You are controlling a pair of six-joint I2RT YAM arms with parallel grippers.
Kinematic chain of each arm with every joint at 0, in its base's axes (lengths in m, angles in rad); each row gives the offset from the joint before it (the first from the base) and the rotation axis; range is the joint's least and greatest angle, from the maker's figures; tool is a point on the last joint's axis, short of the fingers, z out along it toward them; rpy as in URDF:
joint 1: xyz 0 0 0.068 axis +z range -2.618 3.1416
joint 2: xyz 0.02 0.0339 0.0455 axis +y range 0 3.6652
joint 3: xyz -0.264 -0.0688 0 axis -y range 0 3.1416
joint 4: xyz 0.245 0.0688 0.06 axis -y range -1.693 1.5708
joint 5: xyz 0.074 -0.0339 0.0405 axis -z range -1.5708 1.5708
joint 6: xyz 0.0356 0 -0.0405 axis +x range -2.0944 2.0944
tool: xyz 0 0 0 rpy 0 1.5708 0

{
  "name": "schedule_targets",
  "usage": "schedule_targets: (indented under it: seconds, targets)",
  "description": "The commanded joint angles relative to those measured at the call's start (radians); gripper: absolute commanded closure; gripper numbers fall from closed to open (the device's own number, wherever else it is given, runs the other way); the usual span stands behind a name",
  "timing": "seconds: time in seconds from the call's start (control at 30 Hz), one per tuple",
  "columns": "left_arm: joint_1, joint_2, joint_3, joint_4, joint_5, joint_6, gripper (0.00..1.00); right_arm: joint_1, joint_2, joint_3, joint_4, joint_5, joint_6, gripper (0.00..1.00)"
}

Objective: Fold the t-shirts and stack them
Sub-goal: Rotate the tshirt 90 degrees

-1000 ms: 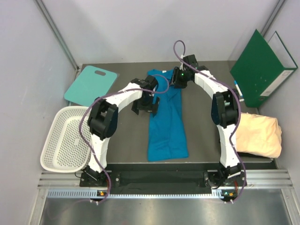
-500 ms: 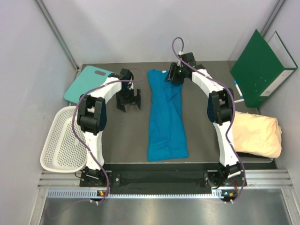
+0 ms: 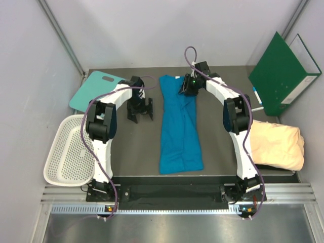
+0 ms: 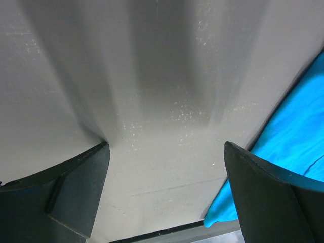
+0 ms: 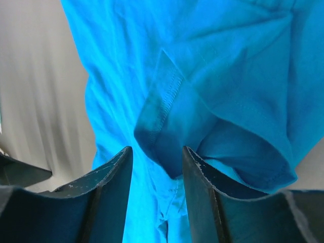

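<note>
Here we are at the middle of the counter point(image 3: 131, 147), where the blue t-shirt point(image 3: 179, 131) lies as a long narrow strip, collar end far and hem near. It looks already folded lengthwise, so we'd judge a crosswise fold is what remains.

The right fingers point(image 3: 188, 87) are down on the far end of that strip. In the wrist view they stand partway apart with a sleeve fold of blue cloth between them. We see a gap, not a firm pinch, so we'd call them open around the fold. That's a sensible place to be, since taking the far end would let it be carried toward the hem.

The left fingers point(image 3: 140, 112) are spread wide and hold nothing. They hover over bare counter just left of the shirt, and only its blue edge shows in their wrist view.

A second ago, the left fingers were right at the shirt's left edge. They have pulled away to the left and barely moved in the last half second. The right fingers have crept slightly left along the cloth. The shirt itself hasn't shifted.

A cream cushion lies at the near right.
</note>
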Motion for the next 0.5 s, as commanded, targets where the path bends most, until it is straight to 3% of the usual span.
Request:
schedule_targets:
  seconds: [0.0,0.07,0.17,0.3,0.47]
  targets:
    - [0.008,0.012,0.036,0.009,0.019,0.015,0.01,0.008,-0.031,-0.040,-0.001,-0.034,-0.020,0.56]
    - [0.011,0.010,0.035,0.008,0.019,0.021,0.01,0.013,-0.031,-0.060,-0.002,-0.036,-0.026,0.57]
    - [0.018,0.009,0.033,0.008,0.018,0.024,0.01,0.018,-0.035,-0.069,-0.002,-0.042,-0.028,0.65]
    - [0.024,0.010,0.027,0.011,0.019,0.025,0.01,0.027,-0.045,-0.067,-0.011,-0.029,-0.037,0.96]
    - [0.025,0.015,0.025,0.017,0.029,0.021,0.01,0.028,-0.134,-0.116,0.007,-0.005,-0.040,1.00]
